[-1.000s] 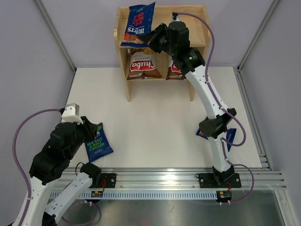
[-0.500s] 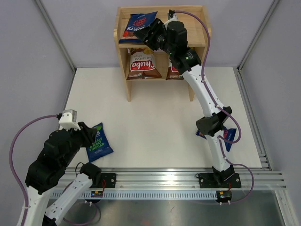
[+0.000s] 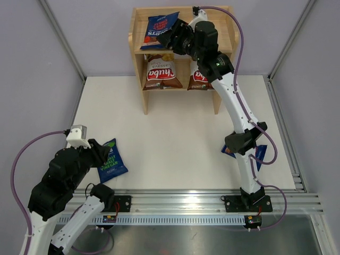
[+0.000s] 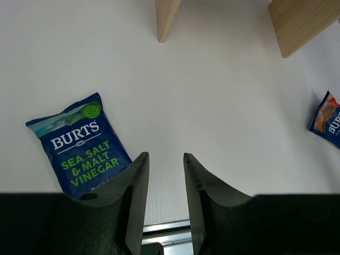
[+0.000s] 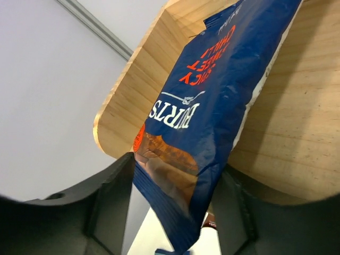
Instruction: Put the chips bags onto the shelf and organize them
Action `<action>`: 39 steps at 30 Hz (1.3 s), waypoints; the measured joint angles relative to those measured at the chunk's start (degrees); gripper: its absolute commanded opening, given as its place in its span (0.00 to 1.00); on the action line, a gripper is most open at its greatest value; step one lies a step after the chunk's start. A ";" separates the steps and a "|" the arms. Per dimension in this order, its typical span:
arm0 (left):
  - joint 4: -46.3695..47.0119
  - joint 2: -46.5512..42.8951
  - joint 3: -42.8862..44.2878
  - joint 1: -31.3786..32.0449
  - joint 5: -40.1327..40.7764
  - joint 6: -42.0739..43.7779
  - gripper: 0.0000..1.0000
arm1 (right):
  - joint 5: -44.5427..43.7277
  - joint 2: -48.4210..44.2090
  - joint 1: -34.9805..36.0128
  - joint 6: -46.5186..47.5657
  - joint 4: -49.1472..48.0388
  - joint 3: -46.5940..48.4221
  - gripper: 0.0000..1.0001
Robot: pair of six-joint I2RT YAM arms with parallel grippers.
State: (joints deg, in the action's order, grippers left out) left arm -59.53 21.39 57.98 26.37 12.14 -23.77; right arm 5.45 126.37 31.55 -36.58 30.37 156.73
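Burts chilli bag [image 3: 161, 24] on shelf [image 3: 145, 98] top tier, between parted right fingers [image 5: 109, 204] | 2 Chuba bags [image 3: 161, 74] on lower tier | left fingers [image 4: 137, 207] apart, empty, over bench [image 3: 175, 138] near sea-salt Burts bag [image 4: 79, 146]

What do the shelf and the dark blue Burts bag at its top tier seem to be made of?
Shelf: light, unpainted wood, perhaps pine or plywood. Fine grain lines and small dark specks show, and the finish looks matte.
Burts bag: thin plastic film, possibly foil-lined. It creases softly, carries printed lettering, and has a slight sheen.
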 measured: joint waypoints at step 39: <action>-1.36 -0.90 0.02 0.00 0.37 0.33 0.69 | -9.44 0.35 4.02 14.82 -4.72 -0.81 0.95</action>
State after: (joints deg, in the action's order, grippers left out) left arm -60.88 20.49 58.00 26.37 12.51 -23.44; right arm -3.99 126.72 35.57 -21.76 25.65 155.92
